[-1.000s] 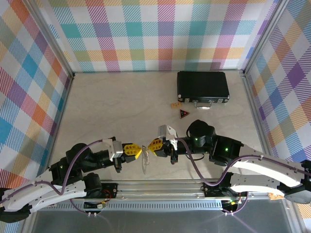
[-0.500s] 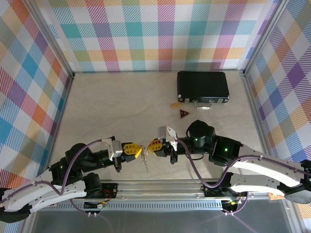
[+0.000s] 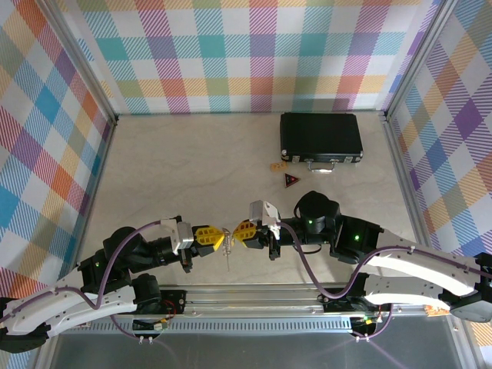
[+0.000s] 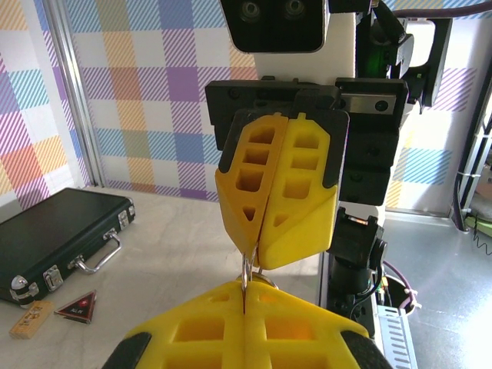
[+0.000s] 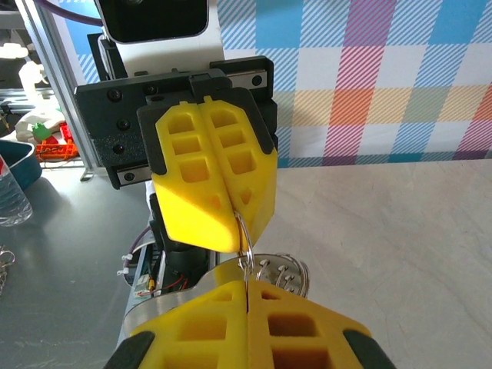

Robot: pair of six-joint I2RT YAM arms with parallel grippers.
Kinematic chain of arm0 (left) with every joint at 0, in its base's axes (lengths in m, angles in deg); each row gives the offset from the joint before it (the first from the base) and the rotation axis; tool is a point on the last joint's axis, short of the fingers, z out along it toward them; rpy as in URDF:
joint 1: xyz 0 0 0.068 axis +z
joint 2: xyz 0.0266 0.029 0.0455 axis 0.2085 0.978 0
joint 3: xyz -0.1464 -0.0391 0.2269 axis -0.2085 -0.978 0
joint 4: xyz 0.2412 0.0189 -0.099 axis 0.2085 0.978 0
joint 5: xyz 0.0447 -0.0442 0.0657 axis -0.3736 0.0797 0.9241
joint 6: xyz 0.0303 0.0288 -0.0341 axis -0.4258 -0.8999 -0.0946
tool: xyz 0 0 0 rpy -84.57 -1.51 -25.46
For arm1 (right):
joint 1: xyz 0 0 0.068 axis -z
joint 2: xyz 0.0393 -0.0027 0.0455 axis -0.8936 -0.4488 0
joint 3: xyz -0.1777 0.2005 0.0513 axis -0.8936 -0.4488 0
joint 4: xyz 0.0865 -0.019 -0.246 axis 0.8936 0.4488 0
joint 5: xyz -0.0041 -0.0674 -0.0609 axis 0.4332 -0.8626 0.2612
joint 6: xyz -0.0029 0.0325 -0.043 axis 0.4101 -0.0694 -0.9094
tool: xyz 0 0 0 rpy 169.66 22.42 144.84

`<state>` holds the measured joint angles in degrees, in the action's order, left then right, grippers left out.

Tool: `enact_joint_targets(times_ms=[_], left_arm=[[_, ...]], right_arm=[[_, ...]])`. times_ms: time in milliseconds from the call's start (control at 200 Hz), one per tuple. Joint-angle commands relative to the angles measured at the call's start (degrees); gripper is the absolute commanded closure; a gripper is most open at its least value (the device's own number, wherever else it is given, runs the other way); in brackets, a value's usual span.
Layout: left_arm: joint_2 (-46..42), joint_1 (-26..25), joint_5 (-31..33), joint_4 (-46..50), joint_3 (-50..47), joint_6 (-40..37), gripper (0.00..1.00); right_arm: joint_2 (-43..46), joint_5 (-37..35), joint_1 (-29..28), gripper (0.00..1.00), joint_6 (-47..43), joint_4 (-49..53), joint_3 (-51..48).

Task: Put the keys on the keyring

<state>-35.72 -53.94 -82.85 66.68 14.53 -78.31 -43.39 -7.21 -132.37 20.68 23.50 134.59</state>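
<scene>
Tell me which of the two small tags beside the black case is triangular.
The dark red tag is the three-cornered one. The tan tag, just left of it by the corner of the black case, is a pale rectangle.

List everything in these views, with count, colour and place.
table: one, beige, enclosed by plaid walls.
black case: one, black with silver latches, far right of the table.
tan tag: one, tan, just in front of the case's left end.
triangular tag: one, dark red, beside the tan tag, nearer the arms.
keyring: one, silvery gray, hanging between the two grippers, by the table's near edge.
left gripper: one, yellow fingers, shut on the keyring.
right gripper: one, yellow fingers, shut on the keyring, facing the left one.
</scene>
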Motion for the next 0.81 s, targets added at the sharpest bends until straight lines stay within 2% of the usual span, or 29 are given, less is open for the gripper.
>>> enact_joint_targets(times_ms=[0, 800], left_arm=[[-0.2, -0.5, 0.1, -2.1, -0.4, 0.0, 1.0], [-0.1, -0.5, 0.3, -1.7, -0.3, 0.0, 1.0]], right_arm=[[0.8, -1.2, -0.3, 1.0, -1.2, -2.6, -1.0], [0.7, -0.8, -0.3, 1.0, -1.7, -3.8, -1.0]])
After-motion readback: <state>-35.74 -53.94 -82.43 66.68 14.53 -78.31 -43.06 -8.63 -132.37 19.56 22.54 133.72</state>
